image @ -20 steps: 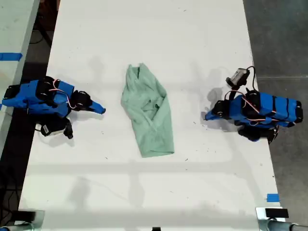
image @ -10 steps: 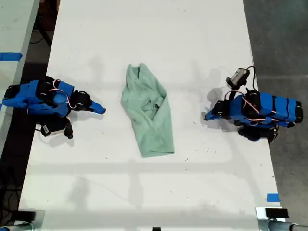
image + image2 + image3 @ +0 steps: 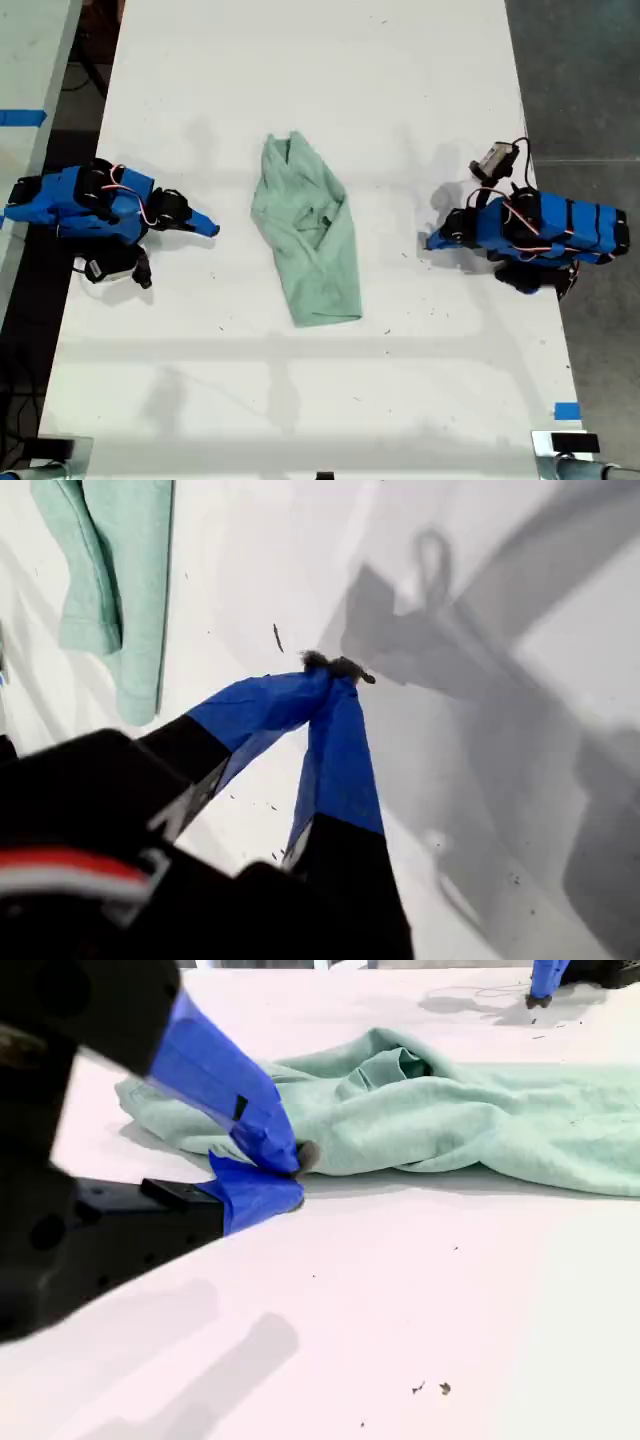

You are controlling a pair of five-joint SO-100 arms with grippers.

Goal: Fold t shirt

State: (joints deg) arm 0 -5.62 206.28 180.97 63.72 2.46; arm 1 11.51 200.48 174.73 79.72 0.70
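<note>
Item one, the exterior view's left: my second gripper [image 3: 210,228], jaws pressed together on nothing, tip low over the white table [image 3: 300,60], pointing at the t shirt [image 3: 310,235] but apart from it. Item two, table centre: the t shirt, pale mint, rumpled, lying as a narrow lengthwise strip, collar end towards the exterior view's top, flatter hem end towards its bottom, and neither arm touching it. Item three, the exterior view's right: my first gripper [image 3: 432,241], jaws likewise together and empty, clear of the cloth's edge. Step in hand, by my reading: a pause between folds. Next move calls for parting the jaws, reaching in, pinching one end and carrying it over the other.
</note>
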